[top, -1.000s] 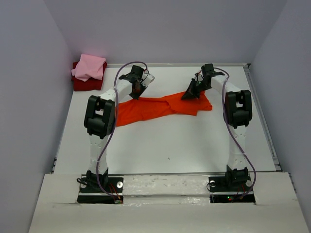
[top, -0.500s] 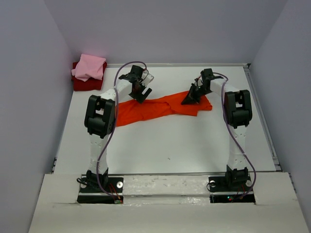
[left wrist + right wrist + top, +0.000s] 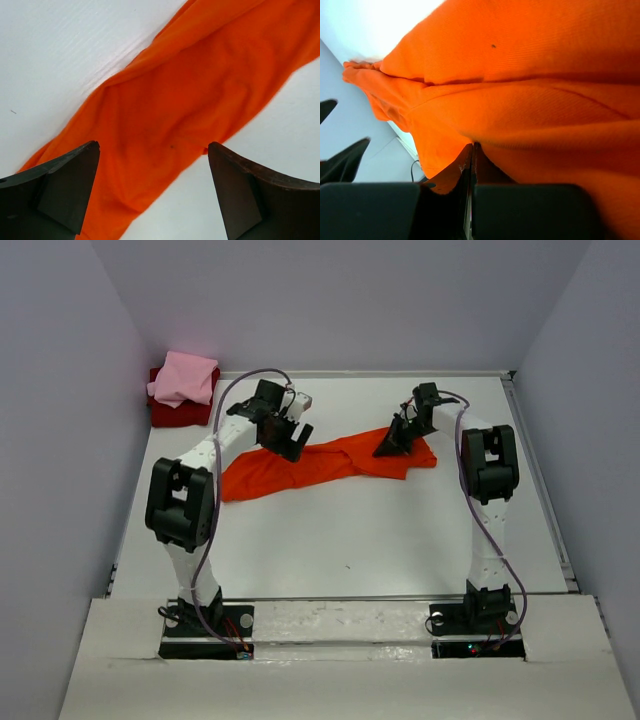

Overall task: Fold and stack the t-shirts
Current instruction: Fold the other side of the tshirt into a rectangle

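The bright orange-red t-shirt (image 3: pixel 330 460) lies stretched in a long rumpled band across the far half of the table. My left gripper (image 3: pixel 290 440) hovers over its left part with the jaws wide open; in the left wrist view the gripper (image 3: pixel 153 150) has only cloth (image 3: pixel 190 90) and bare table between its fingers. At the shirt's right end my right gripper (image 3: pixel 391 443) is shut on a fold of the cloth, and in the right wrist view the gripper (image 3: pixel 472 149) pinches orange fabric (image 3: pixel 530 75) that bulges over the closed jaws. The folded light pink t-shirt (image 3: pixel 185 378) rests on the folded dark red t-shirt (image 3: pixel 178 414).
The pink and dark red pile sits in the far left corner against the wall. Grey walls enclose the white table (image 3: pixel 350 540) on the left, back and right. A raised rim (image 3: pixel 540 480) runs along the right edge.
My left gripper has opened and let go of the shirt's left end, and the left arm has swung leftward. The shirt's left end now is less hidden by the arm. The right gripper stays shut.
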{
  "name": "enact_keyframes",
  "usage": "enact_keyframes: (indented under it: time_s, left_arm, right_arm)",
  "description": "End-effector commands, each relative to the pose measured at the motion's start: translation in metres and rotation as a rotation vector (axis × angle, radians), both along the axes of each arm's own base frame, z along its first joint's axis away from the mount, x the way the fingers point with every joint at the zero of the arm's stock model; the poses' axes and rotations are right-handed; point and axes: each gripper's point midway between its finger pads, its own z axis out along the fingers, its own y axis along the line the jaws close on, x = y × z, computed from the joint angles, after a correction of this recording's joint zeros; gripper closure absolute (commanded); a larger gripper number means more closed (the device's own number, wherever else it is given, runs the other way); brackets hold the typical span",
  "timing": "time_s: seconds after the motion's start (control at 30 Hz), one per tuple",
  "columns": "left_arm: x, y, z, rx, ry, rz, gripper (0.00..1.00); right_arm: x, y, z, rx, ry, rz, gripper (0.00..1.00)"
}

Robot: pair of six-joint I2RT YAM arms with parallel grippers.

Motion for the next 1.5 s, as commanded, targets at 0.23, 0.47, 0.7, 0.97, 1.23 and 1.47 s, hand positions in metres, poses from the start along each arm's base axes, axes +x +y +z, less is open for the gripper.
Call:
enact_keyframes:
  time_s: [0.23, 0.47, 0.7, 0.97, 1.23, 1.47]
  left_arm:
    - [-0.038, -0.07, 0.078, -0.758, 0.013, 0.025, 0.01]
    - [-0.04, -0.047, 0.081, -1.13, 0.072, 0.212, 0.01]
    - [-0.04, -0.051, 0.144, -1.129, -0.093, -0.081, 0.01]
    - [-0.079, -0.053, 0.217, -1.345, -0.066, -0.448, 0.13]
    - [-0.088, -0.03, 0.21, -1.59, 0.071, -0.318, 0.01]
    - [-0.081, 0.014, 0.217, -1.599, -0.056, -0.204, 0.01]
  right_arm:
    - [0.004, 0.004, 0.006, -0.008, -0.058, 0.025, 1.0]
    - [0.005, 0.005, 0.011, 0.003, -0.06, 0.025, 1.0]
    - [0.006, 0.005, 0.013, 0.003, -0.066, 0.022, 1.0]
    - [0.009, 0.006, 0.018, 0.004, -0.074, 0.018, 1.0]
    - [0.012, 0.006, 0.025, 0.001, -0.085, 0.012, 1.0]
    - [0.013, 0.006, 0.029, 0.001, -0.092, 0.01, 1.0]
